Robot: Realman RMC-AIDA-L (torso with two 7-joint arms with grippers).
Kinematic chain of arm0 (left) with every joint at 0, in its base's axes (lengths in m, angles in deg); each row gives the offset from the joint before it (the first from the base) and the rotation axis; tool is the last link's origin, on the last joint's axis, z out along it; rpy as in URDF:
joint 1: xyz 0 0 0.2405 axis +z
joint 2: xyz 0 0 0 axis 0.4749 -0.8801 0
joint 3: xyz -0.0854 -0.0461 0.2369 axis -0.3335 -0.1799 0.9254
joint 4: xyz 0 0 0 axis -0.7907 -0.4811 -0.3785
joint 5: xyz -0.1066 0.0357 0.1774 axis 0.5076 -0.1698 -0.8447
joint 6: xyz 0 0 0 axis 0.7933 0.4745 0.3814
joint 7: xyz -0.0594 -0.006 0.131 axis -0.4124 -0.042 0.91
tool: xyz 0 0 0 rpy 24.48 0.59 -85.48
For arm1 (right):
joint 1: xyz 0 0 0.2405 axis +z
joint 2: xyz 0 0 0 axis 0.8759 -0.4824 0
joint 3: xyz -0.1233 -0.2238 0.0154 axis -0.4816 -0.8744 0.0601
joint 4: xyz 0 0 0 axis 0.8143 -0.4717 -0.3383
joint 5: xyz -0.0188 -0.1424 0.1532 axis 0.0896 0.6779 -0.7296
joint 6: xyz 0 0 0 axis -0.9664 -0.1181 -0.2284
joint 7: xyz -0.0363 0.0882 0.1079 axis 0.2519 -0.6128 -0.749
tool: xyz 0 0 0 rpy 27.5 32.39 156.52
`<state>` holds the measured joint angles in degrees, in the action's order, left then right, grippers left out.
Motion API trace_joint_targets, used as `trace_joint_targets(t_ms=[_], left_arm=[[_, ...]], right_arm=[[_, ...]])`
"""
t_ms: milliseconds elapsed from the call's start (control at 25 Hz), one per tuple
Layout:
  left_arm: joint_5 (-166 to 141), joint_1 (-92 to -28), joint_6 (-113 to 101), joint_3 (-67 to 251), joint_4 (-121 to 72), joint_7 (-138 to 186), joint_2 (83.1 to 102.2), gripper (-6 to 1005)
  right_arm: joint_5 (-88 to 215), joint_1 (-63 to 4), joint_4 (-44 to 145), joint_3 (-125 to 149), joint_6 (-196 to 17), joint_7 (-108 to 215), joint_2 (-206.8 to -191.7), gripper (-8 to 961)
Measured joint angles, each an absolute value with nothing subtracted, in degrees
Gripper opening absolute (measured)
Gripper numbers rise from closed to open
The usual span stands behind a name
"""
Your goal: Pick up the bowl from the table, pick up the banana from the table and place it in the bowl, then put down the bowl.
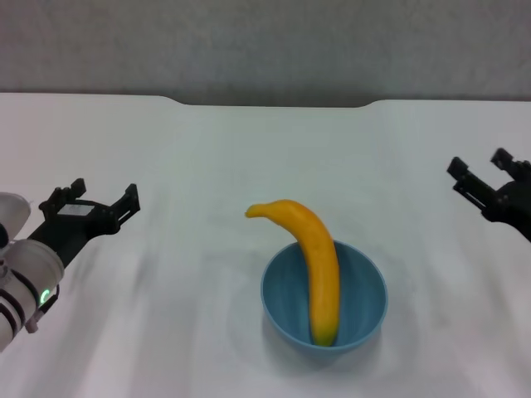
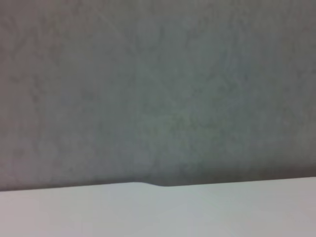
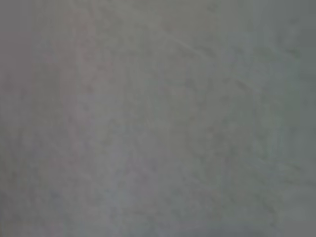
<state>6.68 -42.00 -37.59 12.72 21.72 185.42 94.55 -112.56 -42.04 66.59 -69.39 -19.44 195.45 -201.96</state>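
Note:
In the head view a light-blue bowl [image 1: 324, 298] stands on the white table [image 1: 166, 149], near the front and a little right of centre. A yellow-orange banana [image 1: 315, 265] leans in it, one end at the bowl's bottom and the other arching out over the far-left rim. My left gripper [image 1: 104, 196] hovers open at the left, well away from the bowl, with nothing between its fingers. At the right edge my right gripper [image 1: 479, 165] is also open and holds nothing. The wrist views show neither bowl nor banana.
The table's far edge has a notch [image 1: 274, 104] with a grey wall behind it. The left wrist view shows that table edge [image 2: 148, 185] and the wall; the right wrist view shows only grey wall.

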Motion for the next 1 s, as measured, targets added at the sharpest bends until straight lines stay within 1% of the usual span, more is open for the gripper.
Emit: trace_joint_targets(t_ms=[320, 720, 1000], left_arm=[[6.7, -43.3, -38.5, 13.4, 19.7, 185.2, 94.50, 891], [6.7, -47.4, -49.7, 13.3, 11.3, 184.8, 94.65, 891], [7.4, -48.9, -55.4, 13.2, 3.1, 184.0, 94.94, 891]], right_arm=[[-115.1, -42.5, 66.1, -68.7, -21.8, 197.4, -202.26, 880], [-115.3, -42.3, 66.2, -64.2, -20.3, 195.7, -202.32, 880], [-115.3, -39.1, 60.7, -65.0, -20.5, 195.8, -202.61, 880]])
